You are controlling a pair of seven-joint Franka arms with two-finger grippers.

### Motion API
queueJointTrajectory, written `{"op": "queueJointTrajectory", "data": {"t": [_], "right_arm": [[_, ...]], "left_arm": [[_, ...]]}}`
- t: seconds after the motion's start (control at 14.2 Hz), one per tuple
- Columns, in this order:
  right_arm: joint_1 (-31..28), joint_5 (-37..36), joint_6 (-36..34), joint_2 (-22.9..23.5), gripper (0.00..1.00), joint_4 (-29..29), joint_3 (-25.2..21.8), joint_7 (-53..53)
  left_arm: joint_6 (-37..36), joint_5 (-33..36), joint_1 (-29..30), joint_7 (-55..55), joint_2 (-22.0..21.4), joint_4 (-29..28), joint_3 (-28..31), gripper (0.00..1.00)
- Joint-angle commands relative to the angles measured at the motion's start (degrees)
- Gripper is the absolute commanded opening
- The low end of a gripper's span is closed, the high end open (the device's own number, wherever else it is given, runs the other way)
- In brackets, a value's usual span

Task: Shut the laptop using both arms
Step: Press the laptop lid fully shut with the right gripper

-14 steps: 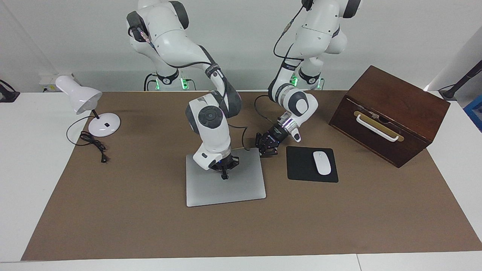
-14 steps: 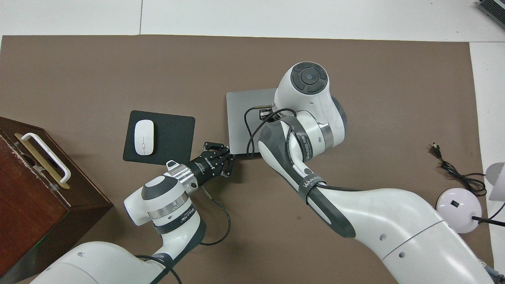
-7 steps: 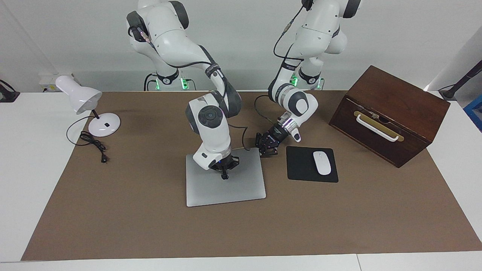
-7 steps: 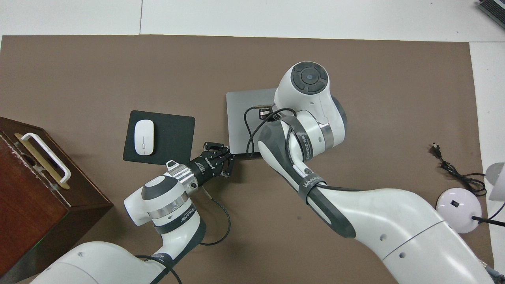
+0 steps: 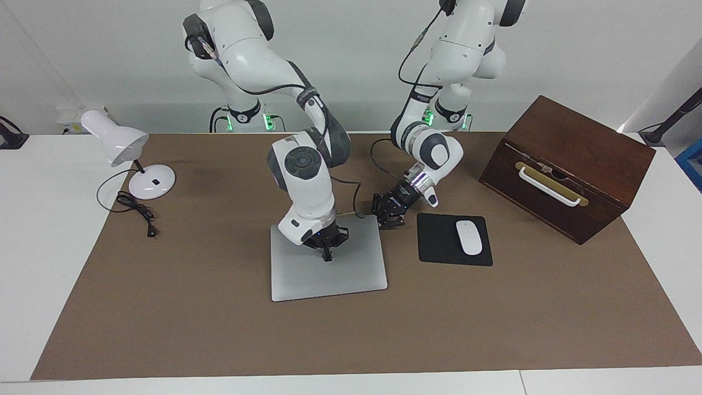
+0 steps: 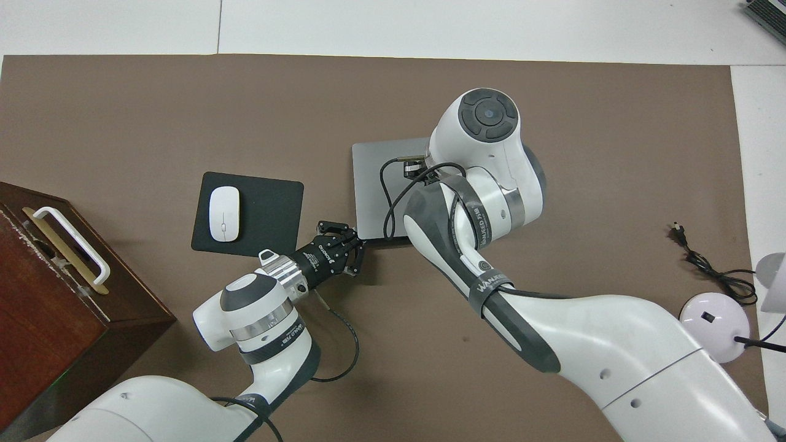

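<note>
Fingertips of the right end effector meet, gripping nothing; we see it pointing down over the middle of the laptop, whose lid lies flat and closed on the brown mat at the centre of the worktop. We cannot tell whether the tip touches the lid. The left end effector is likewise fully closed and empty, low beside the laptop's corner nearest the robots, toward the left arm's end. We note a black mouse pad with a white mouse just beside the laptop, then a wooden box. A white desk lamp stands toward the right arm's end.
</note>
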Motion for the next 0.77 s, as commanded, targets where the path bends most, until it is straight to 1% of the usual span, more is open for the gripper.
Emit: {"op": "queueJointTrajectory", "data": {"t": [0.0, 0.49, 0.7], "right_arm": [[-0.9, 0.3, 0.2, -1.9, 0.00, -0.4, 0.5, 1.3], [-1.3, -0.2, 0.1, -4.5, 0.00, -0.4, -0.3, 0.3], [-2.1, -2.0, 0.0, -5.7, 0.00, -0.4, -0.3, -0.3]], "left_arm": [[0.9, -0.6, -0.5, 1.1, 2.0, 0.7, 0.3, 0.00], [1.9, -0.4, -0.4, 1.1, 0.9, 0.2, 0.4, 0.00], [1.6, -0.4, -0.3, 1.2, 0.5, -0.2, 0.4, 0.00]]}}
